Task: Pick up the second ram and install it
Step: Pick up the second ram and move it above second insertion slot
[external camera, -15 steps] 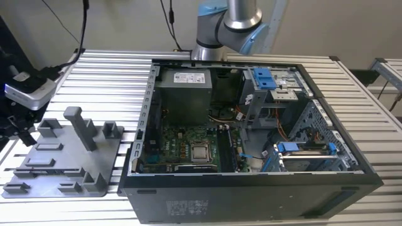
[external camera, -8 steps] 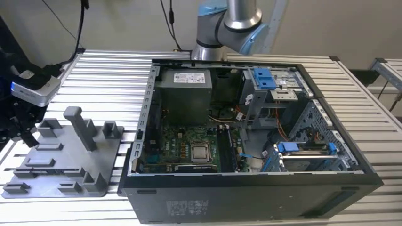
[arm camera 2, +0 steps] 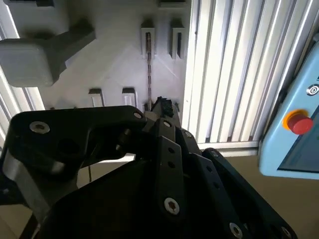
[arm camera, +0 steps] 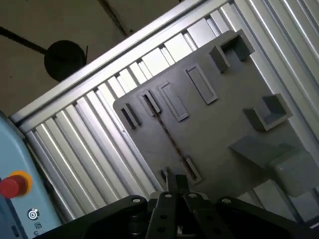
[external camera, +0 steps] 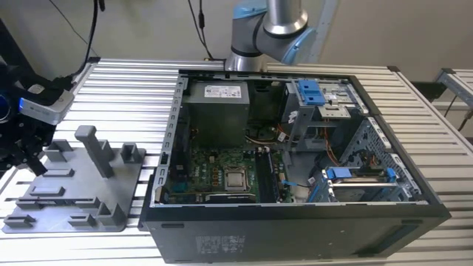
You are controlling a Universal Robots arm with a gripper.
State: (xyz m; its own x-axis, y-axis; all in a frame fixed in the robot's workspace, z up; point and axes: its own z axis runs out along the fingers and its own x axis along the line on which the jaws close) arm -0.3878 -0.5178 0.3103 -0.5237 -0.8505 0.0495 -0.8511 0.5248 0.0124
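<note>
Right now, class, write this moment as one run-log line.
gripper: well above grey tray, not touching second ram | second ram: on edge in grey tray | installed: no

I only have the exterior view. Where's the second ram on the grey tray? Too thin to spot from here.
Observer: In the first wrist view, the slim dark circuit-board strip stands on edge on the grey plastic tray, running between small slotted holders.
Operator: End effector relative to it?
Observer: In both wrist views, the black end effector appears near one end of the strip, but it is held well above the tray. They do not touch.
</note>
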